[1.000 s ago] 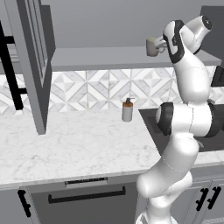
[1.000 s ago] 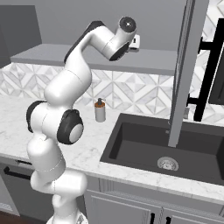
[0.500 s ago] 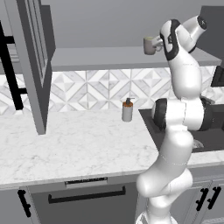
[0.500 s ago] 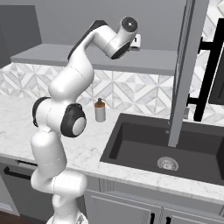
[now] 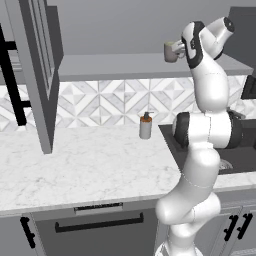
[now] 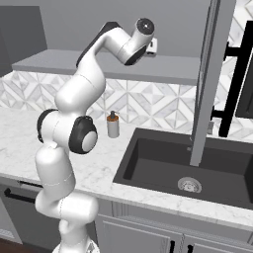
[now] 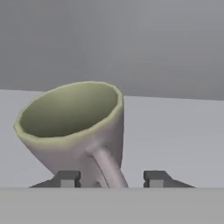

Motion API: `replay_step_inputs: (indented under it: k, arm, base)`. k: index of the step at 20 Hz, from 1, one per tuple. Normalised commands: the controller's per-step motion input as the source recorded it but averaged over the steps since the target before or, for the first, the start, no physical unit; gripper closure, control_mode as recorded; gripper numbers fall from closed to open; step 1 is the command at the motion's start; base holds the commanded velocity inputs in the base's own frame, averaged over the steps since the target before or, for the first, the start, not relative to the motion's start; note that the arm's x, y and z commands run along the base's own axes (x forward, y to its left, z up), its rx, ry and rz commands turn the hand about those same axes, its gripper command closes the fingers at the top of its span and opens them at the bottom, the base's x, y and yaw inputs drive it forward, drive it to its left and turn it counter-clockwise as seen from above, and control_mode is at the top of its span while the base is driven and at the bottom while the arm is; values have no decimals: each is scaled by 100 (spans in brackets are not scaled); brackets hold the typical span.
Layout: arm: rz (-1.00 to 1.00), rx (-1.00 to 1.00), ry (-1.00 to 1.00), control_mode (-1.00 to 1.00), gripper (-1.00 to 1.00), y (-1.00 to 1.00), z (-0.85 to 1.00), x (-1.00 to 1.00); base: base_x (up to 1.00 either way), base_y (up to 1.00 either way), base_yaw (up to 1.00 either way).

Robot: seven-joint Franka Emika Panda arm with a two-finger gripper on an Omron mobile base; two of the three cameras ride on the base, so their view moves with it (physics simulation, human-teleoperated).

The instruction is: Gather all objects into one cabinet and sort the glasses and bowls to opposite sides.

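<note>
The hand (image 7: 112, 178) is still open around the handle of the grey-taupe mug (image 7: 74, 127) on the cabinet shelf (image 5: 130, 65); there is no grip yet. Lift pending.

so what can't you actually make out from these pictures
- Grip: in the hand view the claw straddles the mug's handle, but both fingertips stand clear of it, so there's no grip to make out yet.
- Mug: in the right base view the wrist hides it.
- Soap dispenser: too small in the left base view to read detail.
- Sink: far end cropped in the right base view, partly behind the cabinet door.
</note>
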Motion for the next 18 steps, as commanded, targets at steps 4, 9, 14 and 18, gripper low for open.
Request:
replay_step_inputs:
  k: [4,9,14,18]
  arm:
    - [0,0,0,-100,100,0,0,0]
    - [0,0,-4,-100,100,3,1,-18]
    - [0,-2,-4,-100,100,9,1,-17]
    - [8,-9,-1,-100,100,36,8,-29]
  base:
    - [0,0,0]
    - [0,0,0]
    - [0,0,0]
    - [0,0,0]
